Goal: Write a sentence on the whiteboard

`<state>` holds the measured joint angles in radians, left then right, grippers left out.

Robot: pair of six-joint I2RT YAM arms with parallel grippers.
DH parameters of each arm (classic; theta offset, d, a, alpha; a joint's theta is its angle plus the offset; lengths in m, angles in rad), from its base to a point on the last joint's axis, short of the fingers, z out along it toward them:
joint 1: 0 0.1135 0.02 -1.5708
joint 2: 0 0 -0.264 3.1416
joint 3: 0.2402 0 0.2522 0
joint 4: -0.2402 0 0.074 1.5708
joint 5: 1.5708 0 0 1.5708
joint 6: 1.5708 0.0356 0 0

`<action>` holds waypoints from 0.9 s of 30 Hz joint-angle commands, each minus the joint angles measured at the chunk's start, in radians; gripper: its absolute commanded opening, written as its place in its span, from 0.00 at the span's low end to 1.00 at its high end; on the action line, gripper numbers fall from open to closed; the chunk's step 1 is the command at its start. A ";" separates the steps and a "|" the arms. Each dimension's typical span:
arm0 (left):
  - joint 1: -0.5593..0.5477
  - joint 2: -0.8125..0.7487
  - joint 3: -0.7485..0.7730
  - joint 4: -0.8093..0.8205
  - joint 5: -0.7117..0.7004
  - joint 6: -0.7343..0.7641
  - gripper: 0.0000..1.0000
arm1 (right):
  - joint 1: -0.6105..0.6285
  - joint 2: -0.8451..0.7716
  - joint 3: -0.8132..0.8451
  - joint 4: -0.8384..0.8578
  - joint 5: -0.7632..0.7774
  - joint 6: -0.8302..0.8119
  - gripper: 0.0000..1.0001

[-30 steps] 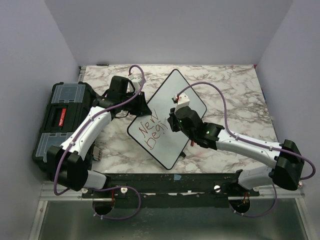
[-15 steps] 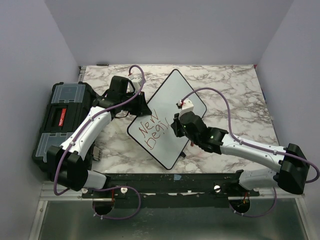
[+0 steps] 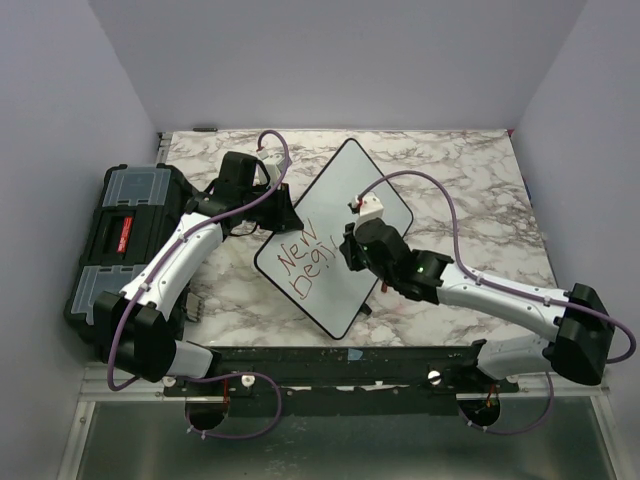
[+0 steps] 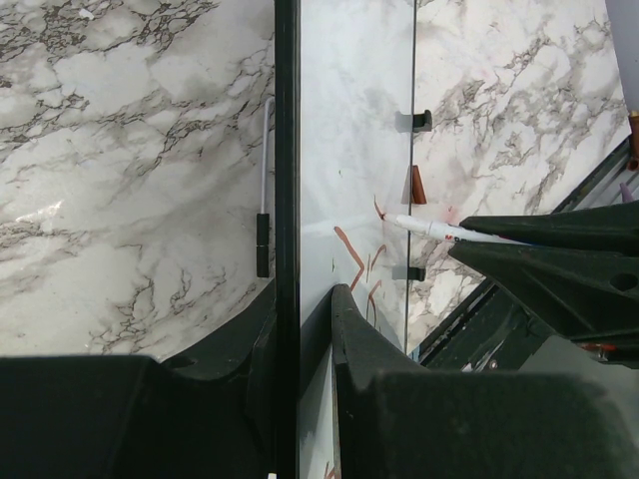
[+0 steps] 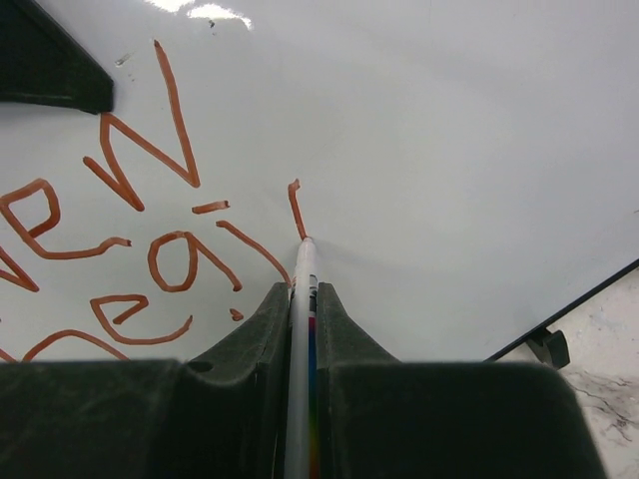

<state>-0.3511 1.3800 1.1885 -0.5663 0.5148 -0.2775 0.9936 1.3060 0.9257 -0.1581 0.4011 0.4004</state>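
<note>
The marble tabletop (image 3: 480,190) carries a black toolbox (image 3: 115,235) along its left edge. The whiteboard (image 3: 345,185) sits in the middle of the tabletop, turned cornerwise, with one corner toward the far edge and one toward the near edge.

The left gripper (image 4: 300,294) is clamped on the whiteboard's black frame along the side facing the toolbox, one finger on each face of the board. The right gripper (image 5: 303,291) hangs over the board's middle, its fingers pressed together on a slim white marker (image 5: 303,267). The marker's tip touches the white surface at the lower end of a short red stroke.

The sentence (image 3: 300,252) so far reads "New" with "Begi" beneath it, in red, on the half of the board nearest the tabletop's near-left corner.
</note>
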 commanded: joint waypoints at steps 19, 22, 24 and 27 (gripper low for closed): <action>-0.029 0.025 -0.020 -0.056 -0.139 0.139 0.00 | -0.051 0.120 0.134 0.007 -0.035 -0.057 0.01; -0.030 0.025 -0.020 -0.056 -0.139 0.139 0.00 | -0.057 0.126 0.125 0.009 -0.038 -0.052 0.01; -0.030 0.025 -0.020 -0.056 -0.139 0.139 0.00 | -0.062 0.128 0.113 0.012 -0.038 -0.046 0.01; -0.030 0.024 -0.020 -0.056 -0.139 0.140 0.00 | -0.069 0.125 0.092 0.012 -0.035 -0.034 0.01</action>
<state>-0.3511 1.3804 1.1885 -0.5697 0.5072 -0.2775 0.9340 1.3952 1.0462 -0.1440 0.4011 0.3504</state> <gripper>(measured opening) 0.200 0.136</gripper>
